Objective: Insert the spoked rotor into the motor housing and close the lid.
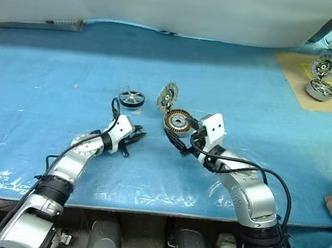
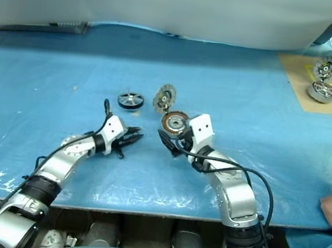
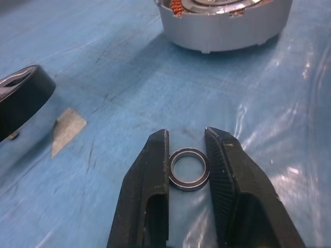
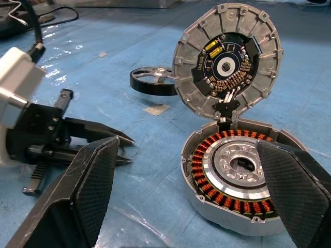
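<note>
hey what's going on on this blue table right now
A two-armed robot is putting a small motor together. The housing sits on the blue table with its lid hinged up, copper windings exposed. The right gripper is open near the housing. The left gripper has its fingers on either side of a small dark ring lying on the table. The spoked rotor lies on the table beyond the left gripper, not yet inserted.

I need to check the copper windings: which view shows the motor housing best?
The right wrist view: the motor housing lies open, windings exposed. The left wrist view catches just its side wall; the eye views show it small.
</note>
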You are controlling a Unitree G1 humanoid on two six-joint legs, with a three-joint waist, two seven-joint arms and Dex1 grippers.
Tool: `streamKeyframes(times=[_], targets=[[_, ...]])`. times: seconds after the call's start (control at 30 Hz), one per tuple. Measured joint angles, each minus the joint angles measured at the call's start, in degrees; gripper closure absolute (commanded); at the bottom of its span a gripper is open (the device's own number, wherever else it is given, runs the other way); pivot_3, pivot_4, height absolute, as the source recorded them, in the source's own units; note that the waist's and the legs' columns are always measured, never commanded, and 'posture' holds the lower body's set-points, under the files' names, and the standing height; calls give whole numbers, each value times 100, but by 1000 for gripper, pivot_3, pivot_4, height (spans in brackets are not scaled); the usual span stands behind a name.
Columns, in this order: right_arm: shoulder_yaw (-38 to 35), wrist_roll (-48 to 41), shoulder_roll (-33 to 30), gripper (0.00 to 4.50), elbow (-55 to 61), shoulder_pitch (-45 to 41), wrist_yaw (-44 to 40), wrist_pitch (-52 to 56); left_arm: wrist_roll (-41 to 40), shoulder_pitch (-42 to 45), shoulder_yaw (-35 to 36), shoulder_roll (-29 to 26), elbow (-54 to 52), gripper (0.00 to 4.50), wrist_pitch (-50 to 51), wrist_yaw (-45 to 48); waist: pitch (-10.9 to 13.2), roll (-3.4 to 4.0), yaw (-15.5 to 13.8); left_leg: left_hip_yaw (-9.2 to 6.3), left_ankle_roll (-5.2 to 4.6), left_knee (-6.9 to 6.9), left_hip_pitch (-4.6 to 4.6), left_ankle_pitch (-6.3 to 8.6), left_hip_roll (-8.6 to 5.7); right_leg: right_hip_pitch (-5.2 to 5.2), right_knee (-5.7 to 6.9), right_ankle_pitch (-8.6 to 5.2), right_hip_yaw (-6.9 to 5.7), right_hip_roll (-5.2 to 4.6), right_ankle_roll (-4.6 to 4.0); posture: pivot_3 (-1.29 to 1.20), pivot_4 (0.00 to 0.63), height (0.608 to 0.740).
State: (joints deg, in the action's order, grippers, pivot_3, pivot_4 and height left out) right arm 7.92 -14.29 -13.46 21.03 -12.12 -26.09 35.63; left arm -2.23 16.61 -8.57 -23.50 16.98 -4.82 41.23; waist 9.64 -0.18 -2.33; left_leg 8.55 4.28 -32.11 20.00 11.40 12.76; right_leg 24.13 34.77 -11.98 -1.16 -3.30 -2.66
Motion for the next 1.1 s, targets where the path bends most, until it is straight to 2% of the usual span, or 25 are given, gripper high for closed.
streamKeyframes(times=[0.1,0.23,0.5,0.77,1.1], targets=[[-2,-15,-70,0,1,67,-21,-28,-259,-413,175,-212,-685,3816,489,125,0,3,-15,1,0,1,1,0,-1,7,-2,-1,0,-2,0,0,150,740],[11,-14,-173,0,0,227,-140,-232,-580,-526,162,-186,-1453,3816,1399,234,2,3,-98,1,-1,-8,9,0,-1,17,-1,0,-4,-6,-1,0,150,740],[-97,18,-330,0,-96,955,-251,-846,-790,580,-414,1,-2632,3816,2599,488,2,3,-147,3,0,0,19,0,-3,17,-6,0,1,-1,0,0,150,740],[-229,255,-386,0,-129,1421,-53,-1435,-610,1304,-891,366,-2456,3816,3147,397,3,3,-154,3,-1,-7,21,0,-6,17,-5,-14,0,-4,26,0,150,740],[-260,301,-342,0,-222,1457,108,-1506,138,2122,-1317,1423,-895,3816,3214,-488,3,3,-166,-3,-1,-5,38,0,-8,17,-9,0,-3,-2,7,0,150,740]])
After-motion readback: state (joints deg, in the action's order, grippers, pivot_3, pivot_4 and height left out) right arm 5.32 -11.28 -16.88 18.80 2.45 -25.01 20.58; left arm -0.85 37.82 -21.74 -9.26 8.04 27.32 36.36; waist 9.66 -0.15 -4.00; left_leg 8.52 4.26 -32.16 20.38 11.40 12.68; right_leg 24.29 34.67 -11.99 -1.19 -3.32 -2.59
